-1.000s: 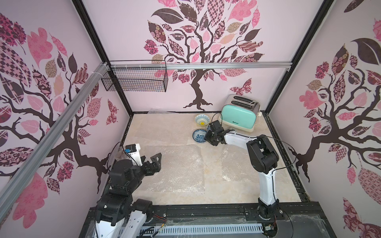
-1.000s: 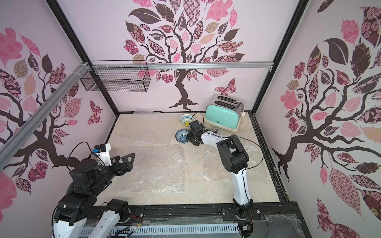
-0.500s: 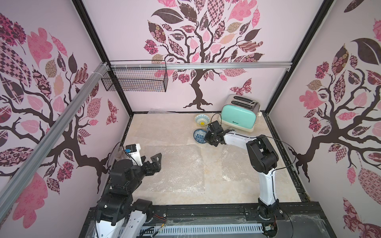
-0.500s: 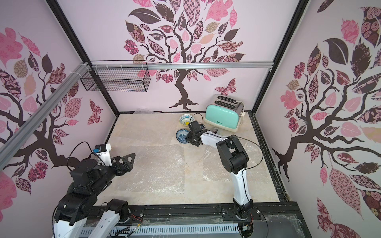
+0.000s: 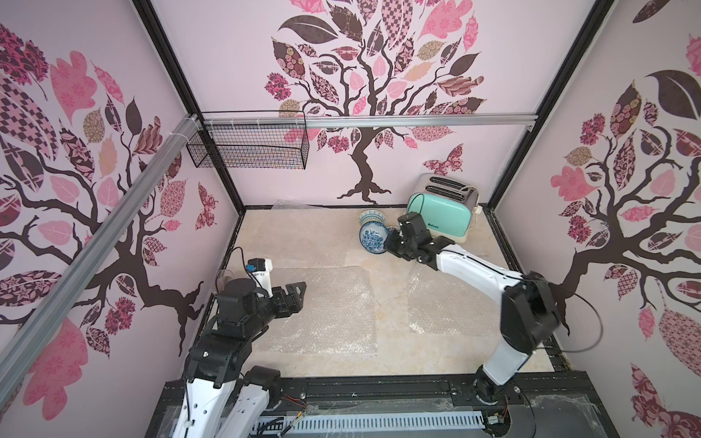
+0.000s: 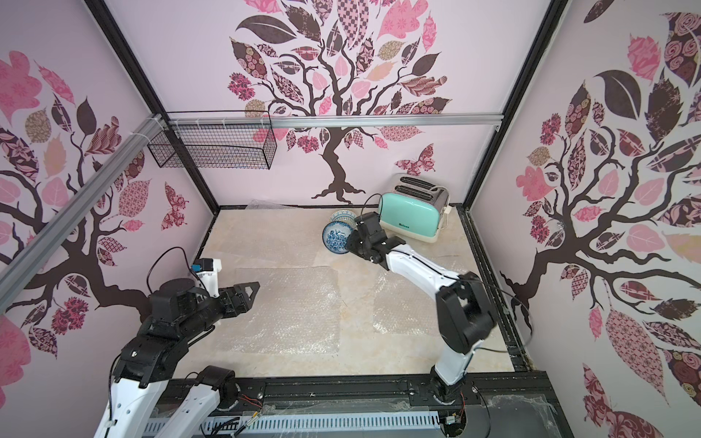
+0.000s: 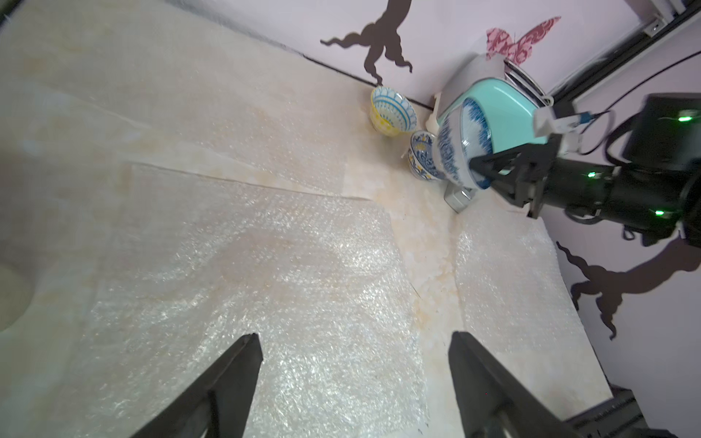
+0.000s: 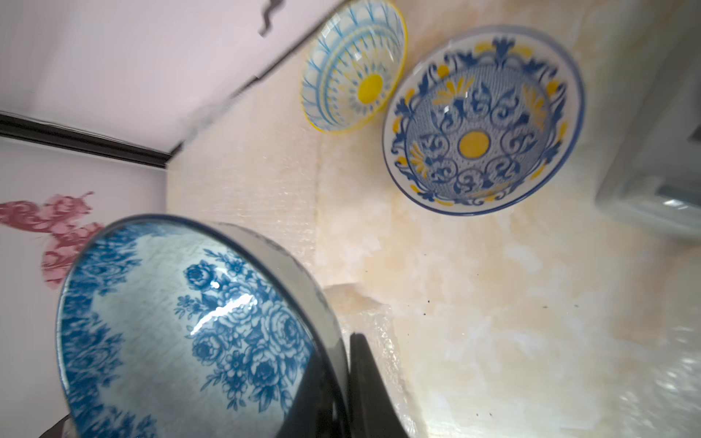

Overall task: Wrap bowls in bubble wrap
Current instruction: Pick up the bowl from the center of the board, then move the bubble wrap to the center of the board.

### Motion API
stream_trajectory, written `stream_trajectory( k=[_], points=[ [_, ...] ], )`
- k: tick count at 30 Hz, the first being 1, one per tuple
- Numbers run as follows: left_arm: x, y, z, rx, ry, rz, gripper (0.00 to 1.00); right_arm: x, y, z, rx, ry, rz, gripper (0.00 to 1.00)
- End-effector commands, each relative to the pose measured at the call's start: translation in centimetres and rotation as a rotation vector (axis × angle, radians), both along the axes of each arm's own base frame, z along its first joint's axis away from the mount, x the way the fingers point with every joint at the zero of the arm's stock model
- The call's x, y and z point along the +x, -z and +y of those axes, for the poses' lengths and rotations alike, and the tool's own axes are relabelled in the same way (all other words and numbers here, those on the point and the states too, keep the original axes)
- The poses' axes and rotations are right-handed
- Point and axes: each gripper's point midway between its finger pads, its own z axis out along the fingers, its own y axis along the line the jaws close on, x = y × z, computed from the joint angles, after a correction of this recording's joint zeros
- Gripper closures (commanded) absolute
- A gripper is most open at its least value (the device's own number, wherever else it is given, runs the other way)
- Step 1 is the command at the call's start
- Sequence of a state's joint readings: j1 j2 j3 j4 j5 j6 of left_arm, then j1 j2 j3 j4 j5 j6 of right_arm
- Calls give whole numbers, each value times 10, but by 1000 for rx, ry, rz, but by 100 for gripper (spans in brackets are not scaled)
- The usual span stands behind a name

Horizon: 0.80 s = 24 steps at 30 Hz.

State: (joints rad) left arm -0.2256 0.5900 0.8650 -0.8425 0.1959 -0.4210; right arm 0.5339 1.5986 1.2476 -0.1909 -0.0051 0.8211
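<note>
My right gripper (image 8: pixel 341 341) is shut on the rim of the all-blue floral bowl (image 8: pixel 182 326), one finger inside and one outside. The bowl (image 5: pixel 373 239) hangs tilted on its side well clear of the floor at the back, in front of the toaster. Two bowls with yellow centres (image 8: pixel 352 68) (image 8: pixel 481 117) rest on the floor beyond it. Flat sheets of bubble wrap (image 5: pixel 326 307) (image 5: pixel 447 303) lie on the floor, one mid-table and one under the right arm. My left gripper (image 7: pixel 354 341) hovers open and empty over the near-left edge of the middle sheet (image 7: pixel 265 284).
A mint toaster (image 5: pixel 442 216) stands in the back right corner, close to the bowls. A black wire basket (image 5: pixel 250 148) hangs on the back wall at the left. A clear glass (image 5: pixel 224 278) stands by the left wall behind my left arm.
My right gripper has closed on the blue floral bowl's rim and tipped it up off the floor. The left arm has shifted a little.
</note>
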Motion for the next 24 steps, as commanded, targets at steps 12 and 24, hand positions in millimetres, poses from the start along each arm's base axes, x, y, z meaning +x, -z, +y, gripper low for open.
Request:
stream_trajectory(
  k=[12, 24],
  points=[
    [7, 43, -90, 0, 170, 94, 26, -80, -2, -115, -87, 120, -127, 100],
    [35, 152, -159, 30, 246, 319, 40, -105, 13, -123, -140, 57, -112, 99]
  ],
)
